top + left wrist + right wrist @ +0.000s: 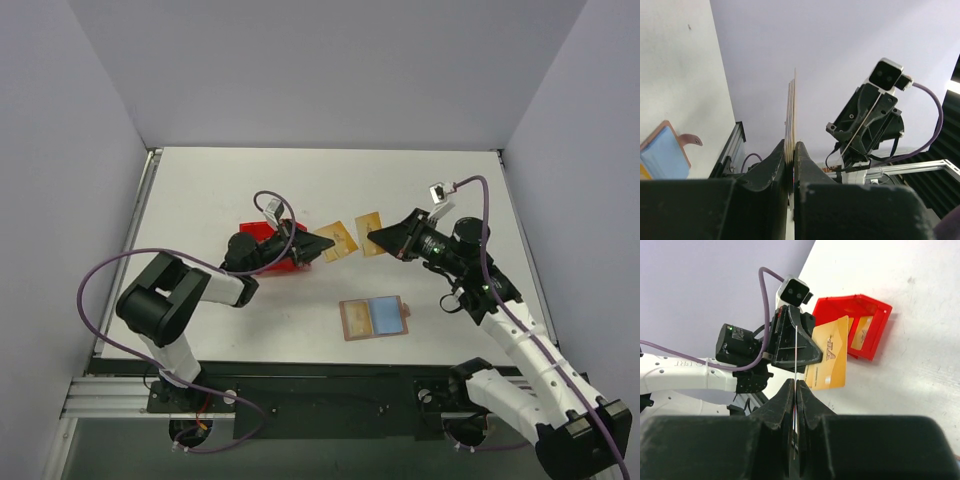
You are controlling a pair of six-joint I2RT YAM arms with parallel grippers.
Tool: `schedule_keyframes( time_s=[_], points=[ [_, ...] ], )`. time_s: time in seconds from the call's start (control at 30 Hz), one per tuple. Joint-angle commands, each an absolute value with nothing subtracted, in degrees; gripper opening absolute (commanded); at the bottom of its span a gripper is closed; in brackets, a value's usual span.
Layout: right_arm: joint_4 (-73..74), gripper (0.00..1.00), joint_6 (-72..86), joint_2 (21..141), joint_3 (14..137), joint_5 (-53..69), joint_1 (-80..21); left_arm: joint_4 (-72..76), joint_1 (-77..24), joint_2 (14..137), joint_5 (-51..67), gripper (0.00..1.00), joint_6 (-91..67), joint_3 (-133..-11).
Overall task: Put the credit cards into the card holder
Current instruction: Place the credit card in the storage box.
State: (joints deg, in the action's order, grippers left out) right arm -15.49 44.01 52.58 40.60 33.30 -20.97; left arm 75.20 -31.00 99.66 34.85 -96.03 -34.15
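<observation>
The card holder [374, 318] lies open on the table, light blue inside, near the front; it also shows in the left wrist view [662, 155]. My left gripper [325, 243] is shut on a small stack of gold credit cards [340, 239], held above the table and seen edge-on in the left wrist view [791, 112] between the jaws [791, 145]. My right gripper [377, 238] faces it from the right and is shut on a single gold card [369, 222], seen edge-on in the right wrist view [796, 355]. The left gripper's stack also shows there [830, 360].
A red plastic bin [265, 237] sits behind the left gripper, left of centre; the right wrist view [860, 325] shows gold card colour inside it. Grey walls enclose the white table on three sides.
</observation>
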Motion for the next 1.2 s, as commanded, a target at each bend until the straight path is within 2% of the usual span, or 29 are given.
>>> schedule_keyframes(
  time_s=[0.0,0.13,0.17,0.2,0.3,0.4,0.6,1.17],
  points=[
    [-17.2,0.0,41.3,49.4,40.8,30.1,-20.5,82.7,-26.3,95.5,36.6,0.0,-91.8,-33.7],
    [-16.0,0.0,41.0,49.8,41.0,30.2,-20.4,64.9,-20.5,87.8,37.4,0.0,-82.7,-32.1],
    [-15.8,0.0,41.0,50.1,41.0,30.2,-20.3,54.8,-18.8,85.8,37.1,0.0,-79.8,-32.3],
    [-15.7,0.0,41.0,50.4,41.0,30.2,-20.3,49.4,-18.1,82.0,35.8,0.0,-74.1,-33.0],
    [-15.5,0.0,41.0,51.2,41.1,30.4,-20.4,19.4,-17.2,74.3,28.9,0.0,-58.2,-38.3],
    [-15.6,0.0,41.0,51.7,41.3,30.7,-20.2,4.8,-17.2,71.8,21.8,0.0,-51.3,-43.4],
    [-16.2,0.0,41.3,53.3,41.5,31.6,-20.2,-7.0,-17.1,73.2,13.6,0.0,-42.5,-47.2],
    [-16.0,0.0,40.8,56.4,42.6,33.2,-20.1,-7.0,-16.3,79.0,5.2,0.0,-37.4,-47.5]
  ],
)
